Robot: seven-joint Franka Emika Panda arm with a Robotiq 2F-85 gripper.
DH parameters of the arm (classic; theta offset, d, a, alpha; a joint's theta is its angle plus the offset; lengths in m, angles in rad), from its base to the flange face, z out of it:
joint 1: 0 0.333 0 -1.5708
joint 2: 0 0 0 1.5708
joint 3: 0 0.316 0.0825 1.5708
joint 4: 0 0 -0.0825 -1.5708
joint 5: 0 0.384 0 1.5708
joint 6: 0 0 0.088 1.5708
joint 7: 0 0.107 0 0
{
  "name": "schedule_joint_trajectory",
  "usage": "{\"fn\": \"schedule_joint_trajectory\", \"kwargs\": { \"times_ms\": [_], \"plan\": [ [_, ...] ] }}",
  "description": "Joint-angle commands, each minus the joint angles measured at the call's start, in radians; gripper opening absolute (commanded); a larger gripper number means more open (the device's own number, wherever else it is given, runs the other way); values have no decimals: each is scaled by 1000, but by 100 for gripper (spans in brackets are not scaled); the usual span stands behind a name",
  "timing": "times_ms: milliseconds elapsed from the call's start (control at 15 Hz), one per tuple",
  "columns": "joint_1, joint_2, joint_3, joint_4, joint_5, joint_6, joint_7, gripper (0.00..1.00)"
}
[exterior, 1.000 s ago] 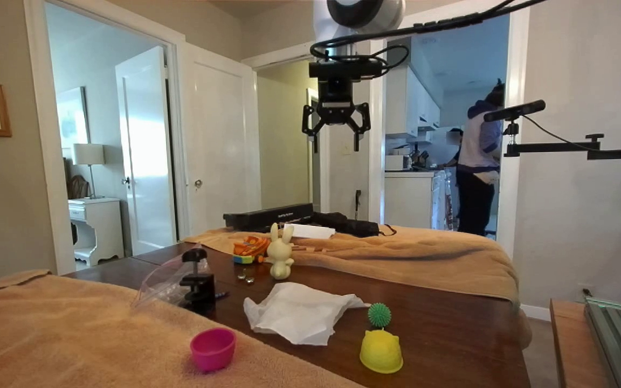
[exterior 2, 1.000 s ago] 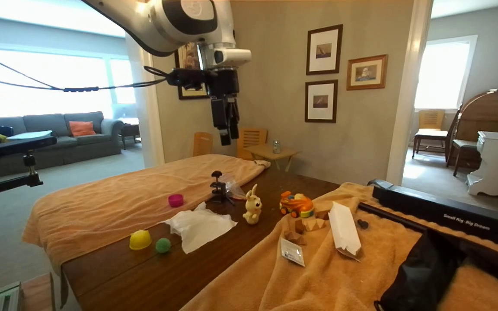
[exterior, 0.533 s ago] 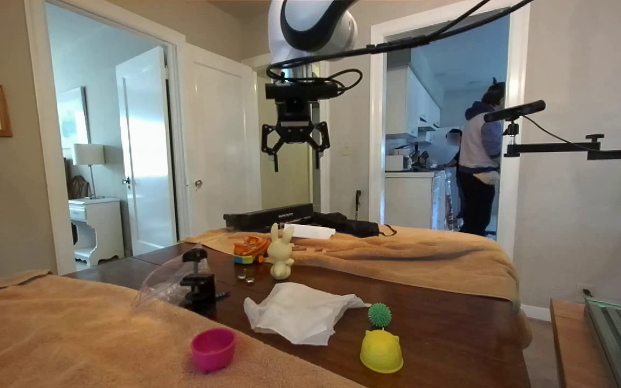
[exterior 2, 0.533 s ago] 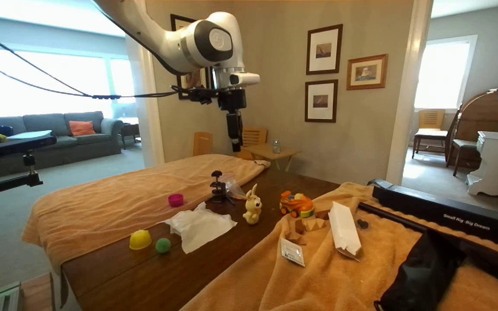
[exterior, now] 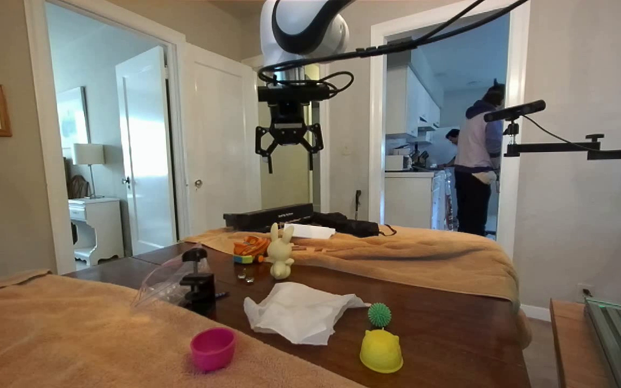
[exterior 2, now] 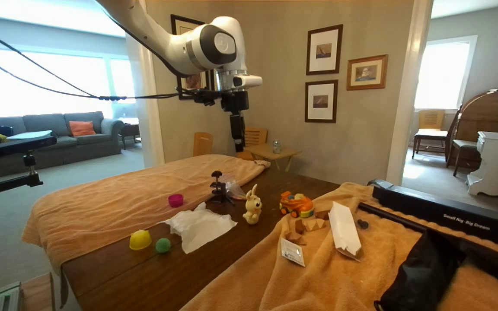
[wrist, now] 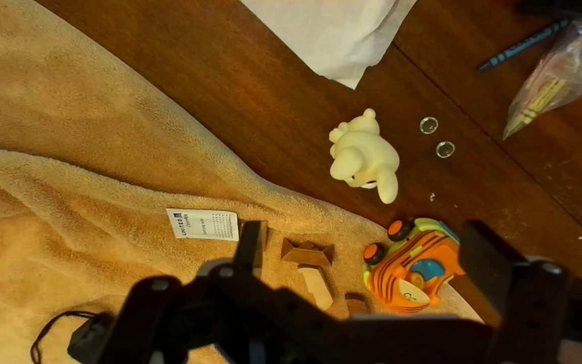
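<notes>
My gripper (exterior: 291, 171) is open and empty, high above the table; it also shows side-on in an exterior view (exterior 2: 239, 147). In the wrist view its spread fingers (wrist: 363, 237) frame an orange striped toy car (wrist: 417, 268) and brown wooden pieces (wrist: 307, 253) on the tan towel far below. A cream rabbit figure (wrist: 364, 151) stands on the dark wood just beyond the car; it shows upright in both exterior views (exterior: 280, 253) (exterior 2: 253, 208). Two clear glass beads (wrist: 429, 125) lie beside the rabbit. The gripper touches nothing.
A white cloth (exterior: 302, 315), green spiky ball (exterior: 379, 315), yellow cup (exterior: 381, 351) and pink cup (exterior: 213, 349) lie around. A black clamp (exterior 2: 218, 190) stands by a plastic bag (wrist: 561, 76). A white box (exterior 2: 344, 231), black pouch (exterior 2: 422, 272) and long black box (exterior 2: 448, 216) rest on the towel.
The arm and gripper have moved left and down in an exterior view, and right and down in another, slowing lately. The gripper stays open. The objects on the table have not moved.
</notes>
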Motion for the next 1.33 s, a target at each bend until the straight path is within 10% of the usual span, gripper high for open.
{"fn": "schedule_joint_trajectory", "kwargs": {
  "times_ms": [0,1267],
  "plan": [
    [36,-1,-39,2,10,-1,-6,100],
    [113,368,-58,350,176,195,-266,100]
  ]
}}
